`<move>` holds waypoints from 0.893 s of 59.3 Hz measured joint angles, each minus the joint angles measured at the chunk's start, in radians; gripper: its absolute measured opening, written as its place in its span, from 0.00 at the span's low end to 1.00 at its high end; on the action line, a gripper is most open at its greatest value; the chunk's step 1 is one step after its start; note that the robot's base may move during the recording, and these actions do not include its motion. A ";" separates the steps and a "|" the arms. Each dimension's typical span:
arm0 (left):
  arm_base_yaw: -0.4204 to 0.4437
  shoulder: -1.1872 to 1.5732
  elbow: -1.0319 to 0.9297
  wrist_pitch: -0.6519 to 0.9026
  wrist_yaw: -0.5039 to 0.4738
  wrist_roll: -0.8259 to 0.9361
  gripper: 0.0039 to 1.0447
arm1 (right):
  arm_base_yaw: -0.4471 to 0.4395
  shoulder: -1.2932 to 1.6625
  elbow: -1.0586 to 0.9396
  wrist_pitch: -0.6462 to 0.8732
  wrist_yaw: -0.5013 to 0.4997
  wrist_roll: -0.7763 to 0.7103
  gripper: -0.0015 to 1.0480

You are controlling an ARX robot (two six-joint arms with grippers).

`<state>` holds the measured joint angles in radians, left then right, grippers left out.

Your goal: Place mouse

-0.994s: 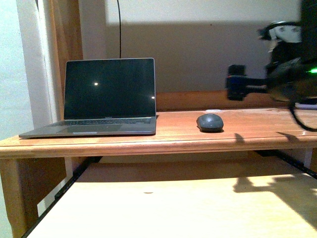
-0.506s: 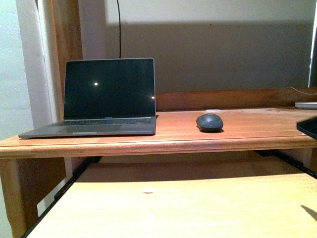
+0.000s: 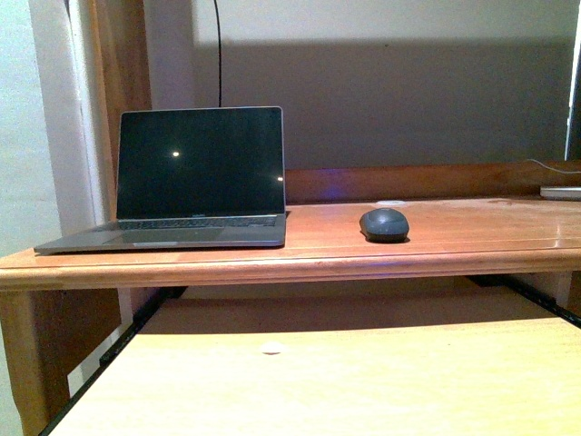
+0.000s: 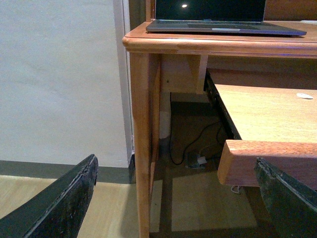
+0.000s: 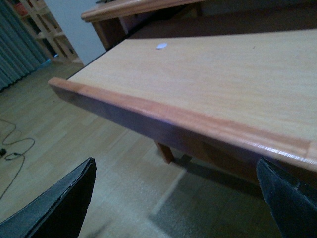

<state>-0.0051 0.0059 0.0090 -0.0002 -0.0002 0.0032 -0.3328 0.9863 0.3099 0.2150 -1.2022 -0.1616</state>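
Observation:
The mouse [image 3: 385, 224], dark grey and low-domed, rests on the upper wooden desk top [image 3: 472, 238] in the front view, to the right of the open laptop [image 3: 186, 180]. Neither arm shows in the front view. My left gripper [image 4: 178, 203] is open and empty, hanging low beside the desk leg [image 4: 141, 144], below the front edge of the pull-out shelf [image 4: 267, 161]. My right gripper [image 5: 176, 201] is open with nothing between its fingers, low over the floor in front of the pull-out shelf [image 5: 198, 74]. The mouse is out of both wrist views.
A light pull-out shelf [image 3: 318, 372] lies below the desk top, with a small white spot [image 3: 270, 346] on it. A cable [image 3: 219, 54] runs up the wall behind the laptop. A pale flat object [image 3: 561, 192] sits at the far right. Cables [image 4: 190, 151] lie under the desk.
The right arm, a second ago above the desk at the right of the front view, has left it. The mouse and laptop have not moved.

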 joint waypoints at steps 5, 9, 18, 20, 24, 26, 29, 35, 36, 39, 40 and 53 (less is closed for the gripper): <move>0.000 0.000 0.000 0.000 0.000 0.000 0.93 | 0.016 0.000 -0.010 -0.058 0.006 -0.076 0.93; 0.000 0.000 0.000 0.000 0.000 0.000 0.93 | 0.048 0.001 -0.021 -0.056 0.031 -0.116 0.93; 0.000 0.000 0.000 0.000 0.000 0.000 0.93 | 0.161 0.060 -0.061 0.172 0.144 -0.063 0.93; 0.000 0.000 0.000 0.000 0.000 0.000 0.93 | 0.187 0.081 -0.061 0.217 0.172 -0.048 0.93; 0.000 0.000 0.000 0.000 0.000 0.000 0.93 | 0.230 0.119 -0.062 0.282 0.217 -0.023 0.93; 0.000 0.000 0.000 0.000 0.000 0.000 0.93 | 0.252 0.143 -0.062 0.319 0.238 -0.008 0.93; 0.000 0.000 0.000 0.000 0.000 0.000 0.93 | 0.289 0.186 -0.061 0.377 0.266 0.018 0.93; 0.000 0.000 0.000 0.000 0.000 0.000 0.93 | 0.368 0.278 -0.045 0.476 0.352 0.053 0.93; 0.000 0.000 0.000 0.000 0.000 0.000 0.93 | 0.375 0.288 -0.042 0.485 0.361 0.057 0.93; 0.000 0.000 0.000 0.000 0.000 0.000 0.93 | 0.410 0.335 -0.021 0.524 0.406 0.071 0.93; 0.000 0.000 0.000 0.000 0.000 0.000 0.93 | 0.424 0.355 -0.011 0.541 0.425 0.079 0.93; 0.000 0.000 0.000 0.000 0.000 0.000 0.93 | 0.546 0.567 0.144 0.679 0.673 0.156 0.93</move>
<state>-0.0051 0.0059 0.0090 -0.0002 -0.0002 0.0032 0.2134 1.5536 0.4541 0.8940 -0.5297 -0.0051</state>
